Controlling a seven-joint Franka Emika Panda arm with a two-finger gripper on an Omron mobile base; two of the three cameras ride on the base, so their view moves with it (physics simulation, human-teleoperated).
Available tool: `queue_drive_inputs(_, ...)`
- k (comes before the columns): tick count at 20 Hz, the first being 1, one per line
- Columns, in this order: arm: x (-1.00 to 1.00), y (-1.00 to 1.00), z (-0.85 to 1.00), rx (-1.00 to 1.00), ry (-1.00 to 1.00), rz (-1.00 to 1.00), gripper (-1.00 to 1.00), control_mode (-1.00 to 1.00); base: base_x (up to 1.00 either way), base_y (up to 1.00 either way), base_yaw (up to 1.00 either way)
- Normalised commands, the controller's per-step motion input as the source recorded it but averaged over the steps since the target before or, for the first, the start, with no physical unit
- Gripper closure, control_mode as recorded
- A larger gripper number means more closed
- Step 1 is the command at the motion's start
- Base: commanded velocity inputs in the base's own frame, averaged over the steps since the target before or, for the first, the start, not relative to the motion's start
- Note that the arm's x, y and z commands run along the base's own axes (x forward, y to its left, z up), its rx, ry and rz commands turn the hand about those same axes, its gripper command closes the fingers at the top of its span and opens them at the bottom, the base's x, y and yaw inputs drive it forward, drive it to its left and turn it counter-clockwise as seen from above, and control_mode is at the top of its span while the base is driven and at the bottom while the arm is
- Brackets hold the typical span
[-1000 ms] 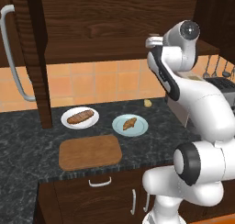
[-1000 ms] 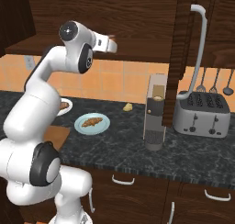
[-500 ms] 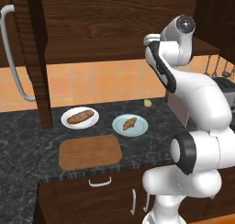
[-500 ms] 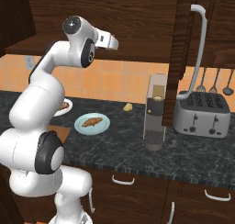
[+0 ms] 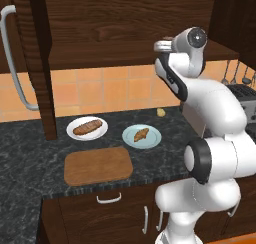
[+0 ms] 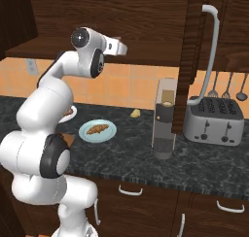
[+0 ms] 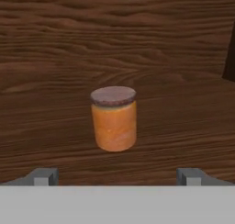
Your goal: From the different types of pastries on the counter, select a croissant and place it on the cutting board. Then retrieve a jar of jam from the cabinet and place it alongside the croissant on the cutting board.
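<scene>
The orange-brown jar of jam point(image 7: 114, 119) with its dull pinkish lid stands upright on the cabinet's plank shelf point(image 7: 183, 126), straight ahead of my gripper point(image 7: 117, 177). Both fingertips point(image 7: 43, 176) are spread wide, well short of the jar, with nothing between them. My hand point(image 5: 162, 45) is raised at shelf height in front of the dark wood cabinet point(image 5: 110, 33). On the speckled counter point(image 5: 30, 148), the croissant point(image 5: 141, 134) lies on a pale-blue plate point(image 5: 152, 139). The reddish oblong loaf point(image 5: 87, 127) rests on a white plate. The wooden cutting board point(image 5: 98, 165) lies near the front edge.
An open cabinet door point(image 5: 40, 63) with a long silver handle hangs at the left; another door point(image 6: 192, 56) hangs right of the arm. A tall dark appliance point(image 6: 165, 129) and a toaster point(image 6: 213, 119) stand to the right. A small yellow lump point(image 6: 135, 113) sits by the backsplash.
The arm's upper joints have shifted a little and the hand has edged slightly toward the cabinet shelf. The pastries, plates and board lie as before.
</scene>
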Motion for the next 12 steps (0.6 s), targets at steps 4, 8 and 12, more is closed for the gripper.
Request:
queue_drive_inputs(4,0.21,0.0,0.01,0.0,0.08,0.0,-1.0,-1.0,0.0,0.0,0.0)
queue_drive_inputs(8,0.21,-0.01,0.0,0.0,0.12,0.0,-1.0,-1.0,0.0,0.0,0.0)
queue_drive_inputs(12,0.27,-0.06,0.05,0.0,0.17,0.0,-1.0,-1.0,0.0,0.0,0.0)
